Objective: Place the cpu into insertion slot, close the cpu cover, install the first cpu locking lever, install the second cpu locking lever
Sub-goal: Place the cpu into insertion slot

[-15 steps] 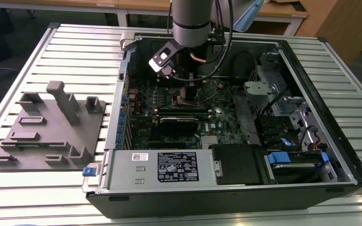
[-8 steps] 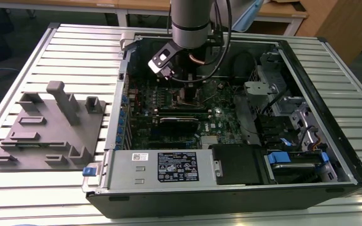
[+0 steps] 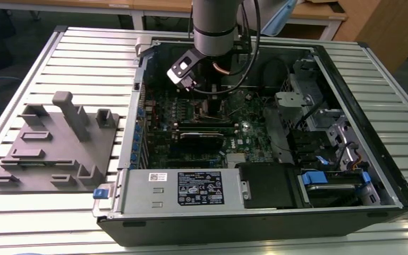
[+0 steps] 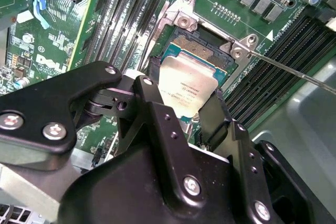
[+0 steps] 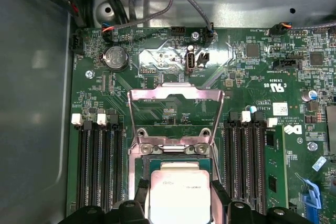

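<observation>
Your gripper (image 4: 182,103) is clamped on the cpu (image 4: 186,80), with its black fingers (image 4: 152,108) pressed against two opposite edges of the chip. The chip's silver metal top faces up. It sits over the insertion slot (image 4: 202,43), covering the nearer part of it, and a strip of the contact field shows past its far edge. The chip is not yet seated.

In the first wrist view, the cpu cover (image 5: 176,95) stands open just beyond the slot, hinged up, with green board showing through its window. In the second wrist view, a thin metal rod (image 4: 294,72) runs out from one corner of the socket frame. Rows of long black memory slots (image 5: 97,166) flank the socket on both sides of the green motherboard (image 5: 247,77).

In the exterior view, the arm (image 3: 214,26) reaches down into the open computer case (image 3: 261,223), which lies on a slatted table (image 3: 83,53). A grey fixture block (image 3: 55,143) sits on the exterior view's left.
</observation>
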Controlling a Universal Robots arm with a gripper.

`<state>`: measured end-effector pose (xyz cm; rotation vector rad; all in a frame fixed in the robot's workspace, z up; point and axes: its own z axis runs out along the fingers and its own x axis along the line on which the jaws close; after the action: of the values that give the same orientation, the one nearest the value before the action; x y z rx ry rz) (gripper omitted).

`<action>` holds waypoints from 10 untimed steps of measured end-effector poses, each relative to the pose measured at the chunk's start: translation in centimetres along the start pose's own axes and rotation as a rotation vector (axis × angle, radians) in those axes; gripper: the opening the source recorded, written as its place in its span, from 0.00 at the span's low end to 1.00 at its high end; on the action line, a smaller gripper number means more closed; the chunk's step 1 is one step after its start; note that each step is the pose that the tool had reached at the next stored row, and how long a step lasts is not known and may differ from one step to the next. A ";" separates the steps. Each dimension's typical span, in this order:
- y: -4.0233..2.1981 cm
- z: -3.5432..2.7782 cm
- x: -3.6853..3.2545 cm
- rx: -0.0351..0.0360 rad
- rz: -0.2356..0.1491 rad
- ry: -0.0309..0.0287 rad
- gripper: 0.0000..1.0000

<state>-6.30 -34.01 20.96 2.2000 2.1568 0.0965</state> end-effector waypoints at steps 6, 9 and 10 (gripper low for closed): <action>-0.12 0.18 0.00 -0.0001 0.000 0.0001 0.54; -0.14 0.30 0.00 0.0000 0.000 0.0000 0.54; -0.16 0.32 0.04 -0.0001 0.001 0.0001 0.54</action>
<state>-6.43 -33.96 20.62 2.2010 2.1559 0.0968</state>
